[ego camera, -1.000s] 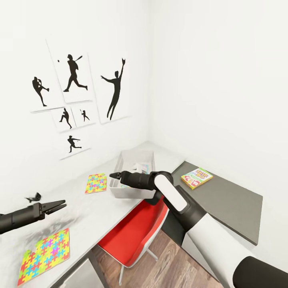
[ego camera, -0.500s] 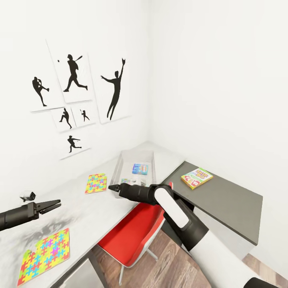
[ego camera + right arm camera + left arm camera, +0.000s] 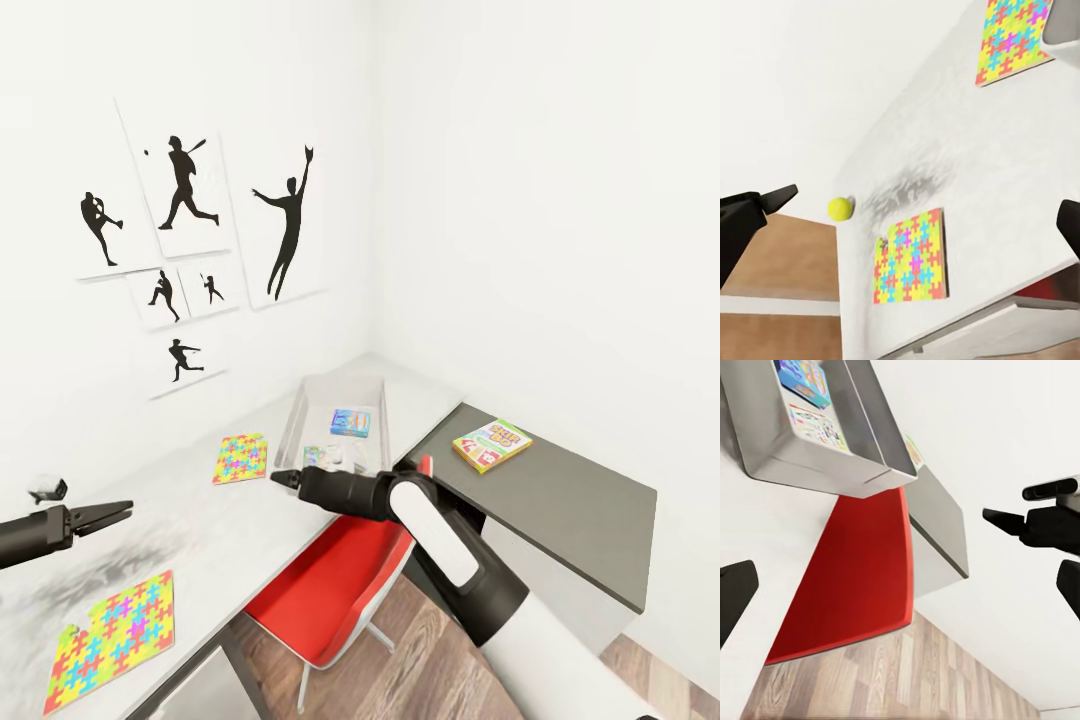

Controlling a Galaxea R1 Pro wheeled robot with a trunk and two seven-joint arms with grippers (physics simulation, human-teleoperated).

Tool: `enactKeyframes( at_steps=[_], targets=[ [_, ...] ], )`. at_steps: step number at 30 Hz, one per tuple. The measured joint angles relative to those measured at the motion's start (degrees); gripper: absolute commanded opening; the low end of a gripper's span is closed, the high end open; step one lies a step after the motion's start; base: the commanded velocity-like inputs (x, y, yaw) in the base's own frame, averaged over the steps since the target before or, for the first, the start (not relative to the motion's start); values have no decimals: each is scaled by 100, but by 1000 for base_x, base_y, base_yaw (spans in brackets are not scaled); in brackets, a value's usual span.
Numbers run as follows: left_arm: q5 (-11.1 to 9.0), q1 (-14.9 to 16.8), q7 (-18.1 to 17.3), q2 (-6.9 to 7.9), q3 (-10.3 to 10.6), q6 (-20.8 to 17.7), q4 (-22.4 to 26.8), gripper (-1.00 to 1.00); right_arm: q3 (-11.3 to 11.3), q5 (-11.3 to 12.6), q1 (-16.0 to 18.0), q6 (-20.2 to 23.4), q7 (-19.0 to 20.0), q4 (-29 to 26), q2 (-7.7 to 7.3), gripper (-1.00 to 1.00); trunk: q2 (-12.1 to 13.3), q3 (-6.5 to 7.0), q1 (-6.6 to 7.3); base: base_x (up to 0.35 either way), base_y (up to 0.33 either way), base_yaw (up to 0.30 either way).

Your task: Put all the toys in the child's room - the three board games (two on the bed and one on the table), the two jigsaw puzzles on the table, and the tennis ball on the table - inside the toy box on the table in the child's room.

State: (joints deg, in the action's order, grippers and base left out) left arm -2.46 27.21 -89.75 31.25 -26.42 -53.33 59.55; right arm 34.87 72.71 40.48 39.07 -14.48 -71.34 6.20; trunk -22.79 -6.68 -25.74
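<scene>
- In the head view the light grey open-topped toy box (image 3: 335, 425) sat at the centre of the frame on the long pale desk top (image 3: 215, 520), and two flat game boxes lay inside it: a blue one with cartoon art (image 3: 351, 421) and a pale one (image 3: 322, 456) partly hidden behind the right arm.
- The yellow-green lettered game box (image 3: 491, 444) lay at centre right on the lower dark-grey cabinet top (image 3: 570, 510), well apart from the toy box.
- One multicoloured jigsaw square (image 3: 240, 457) lay just left of the toy box; the other jigsaw square (image 3: 110, 640) lay at lower left near the desk edge.
- The small yellow-green tennis ball (image 3: 839, 208) showed in the right wrist view at centre left, close to the desk's edge beside the nearer puzzle.
- The right gripper (image 3: 281, 478) hovered at the centre of the head view by the box's near end; its own camera showed dark fingertips at opposite frame edges, so the jaws stood spread and held nothing.
- The left gripper (image 3: 112, 513) hung at the left edge above the desk, its jaws likewise spread and empty.
- I judged two board games to be stowed, with a third game, two puzzles and the ball left to collect.
- The next move would call for picking one target, probably the near puzzle or the ball, and lowering open jaws over it.
- The red chair (image 3: 330, 590) was tucked under the desk, and the pale game's print was too small to read.
</scene>
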Motion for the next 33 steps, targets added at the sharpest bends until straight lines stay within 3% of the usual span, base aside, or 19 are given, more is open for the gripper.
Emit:
enactKeyframes(
  at_steps=[2, 16, 23, 33],
  targets=[
    [92, 0, 0, 46, -2, -8, -10, 100, 0, -1, -27, -6, 2, -3, -5, 100, 0, 0, 0, 0, 0, 0],
    [228, -1, 1, 71, -80, -29, -17, 100, 7, -18, -37, -17, -6, 8, 23, 100, 0, 0, 0, 0, 0, 0],
    [233, -1, 1, 65, -292, -31, -22, 100, 1, -302, -37, -18, -14, 5, 60, 100, 0, 0, 0, 0, 0, 0],
    [233, -2, 2, 65, -327, -21, -22, 100, 0, -476, -37, -19, -23, 29, 81, 100, 0, 0, 0, 0, 0, 154]
  ],
)
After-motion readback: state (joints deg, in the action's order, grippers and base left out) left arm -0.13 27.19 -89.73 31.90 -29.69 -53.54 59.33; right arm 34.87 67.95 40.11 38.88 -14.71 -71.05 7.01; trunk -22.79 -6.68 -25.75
